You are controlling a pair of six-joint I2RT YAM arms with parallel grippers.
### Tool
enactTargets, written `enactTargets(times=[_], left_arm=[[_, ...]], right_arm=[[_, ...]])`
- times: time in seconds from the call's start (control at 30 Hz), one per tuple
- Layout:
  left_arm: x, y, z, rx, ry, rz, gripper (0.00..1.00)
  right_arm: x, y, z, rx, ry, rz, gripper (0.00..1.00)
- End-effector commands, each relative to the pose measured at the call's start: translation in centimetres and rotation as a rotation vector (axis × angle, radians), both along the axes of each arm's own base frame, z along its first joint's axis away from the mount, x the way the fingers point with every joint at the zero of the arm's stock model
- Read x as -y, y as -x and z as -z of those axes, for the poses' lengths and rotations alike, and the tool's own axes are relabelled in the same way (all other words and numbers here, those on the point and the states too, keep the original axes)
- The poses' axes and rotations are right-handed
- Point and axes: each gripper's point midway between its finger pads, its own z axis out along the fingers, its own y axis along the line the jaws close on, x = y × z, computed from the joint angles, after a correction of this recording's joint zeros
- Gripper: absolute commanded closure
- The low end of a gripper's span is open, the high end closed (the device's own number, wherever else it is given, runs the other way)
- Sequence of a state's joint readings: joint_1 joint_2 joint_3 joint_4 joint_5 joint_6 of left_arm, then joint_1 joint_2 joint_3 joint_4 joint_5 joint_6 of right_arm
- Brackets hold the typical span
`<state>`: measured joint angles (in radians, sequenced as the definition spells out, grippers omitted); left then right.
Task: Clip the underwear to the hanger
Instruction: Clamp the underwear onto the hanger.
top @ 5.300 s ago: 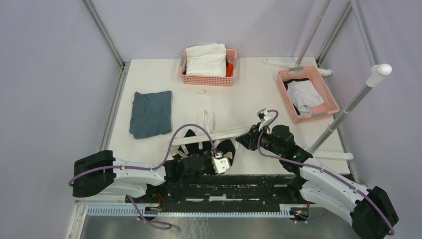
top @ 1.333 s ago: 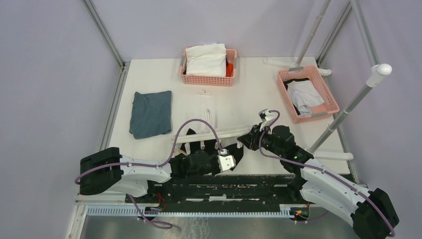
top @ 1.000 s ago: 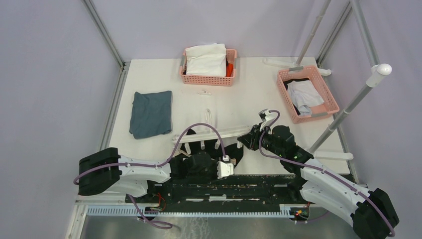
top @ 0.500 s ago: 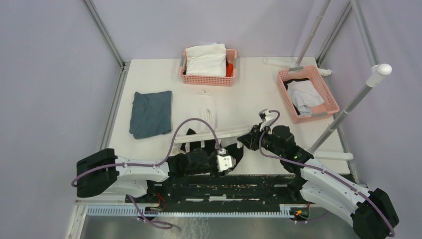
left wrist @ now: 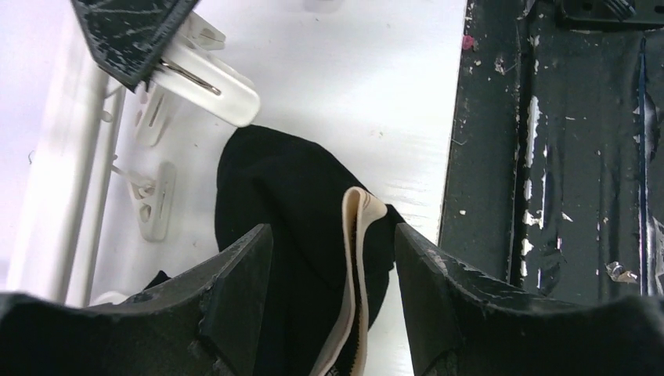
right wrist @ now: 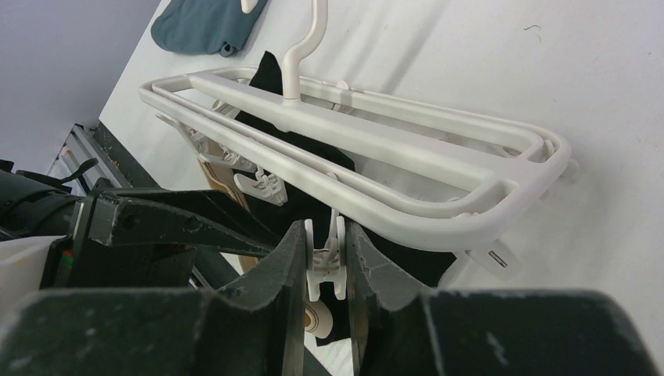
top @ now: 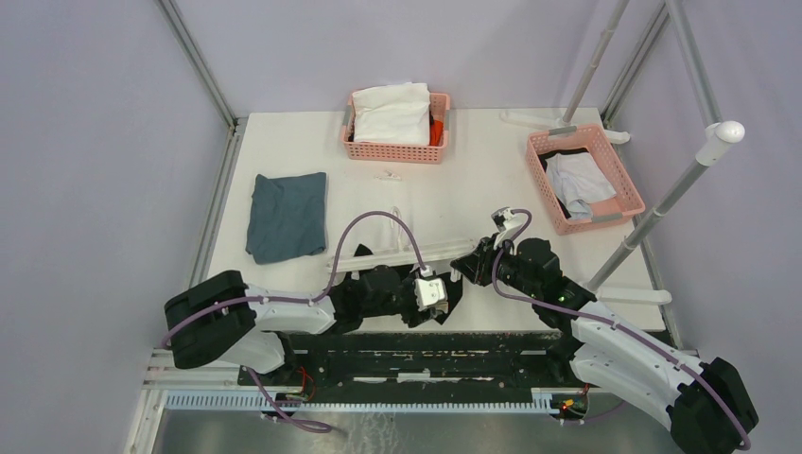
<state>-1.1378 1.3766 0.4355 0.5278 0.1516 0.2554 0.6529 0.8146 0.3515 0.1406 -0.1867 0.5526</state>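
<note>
The right gripper is clamped on a clip dangling from the hanger, probably squeezing it open for the fabric. The left gripper has its jaws wide, straddling the tan waistband of the underwear and gripping nothing. The underwear lies on the table, partly under the hanger, just beside that clip.

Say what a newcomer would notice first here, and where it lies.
The white hanger is held up above the near edge of the table, black underwear bunched beneath it. The right gripper pinches a clip hanging from it; the left gripper hangs open over the underwear. Pink baskets of laundry sit at the far edge and the right.
</note>
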Motion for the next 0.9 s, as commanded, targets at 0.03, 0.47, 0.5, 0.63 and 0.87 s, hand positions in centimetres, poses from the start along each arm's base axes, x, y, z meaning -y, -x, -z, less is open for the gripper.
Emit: enactTargets(times=[0.03,0.47,0.5,0.63,0.87], left_arm=[[1.4,-0.9,-2.2,0.047,0.069,0.047,0.35],[1.7,0.0,-0.3,-0.045,0.020,0.101,0.43],[1.7,-0.1,0.0,-0.048,0.012,0.100,0.43],[1.4,-0.1,0.7,-0.054,-0.014,0.093,0.43],[0.3,-0.5,2.3,-0.055,-0.043,0.043,0.44]], right_arm=[[-0.8,-0.5,-3.1,0.073,-0.062,-0.018,0.89],[-0.9,-0.5,-3.1,0.070,-0.066,-0.018,0.89],[-0.9,-0.4,-3.1,0.069,-0.066,-0.020,0.89],[-0.9,-0.3,-3.1,0.068,-0.065,-0.024,0.89],[-1.1,-0.4,-3.1,0.064,-0.065,-0.031,0.89]])
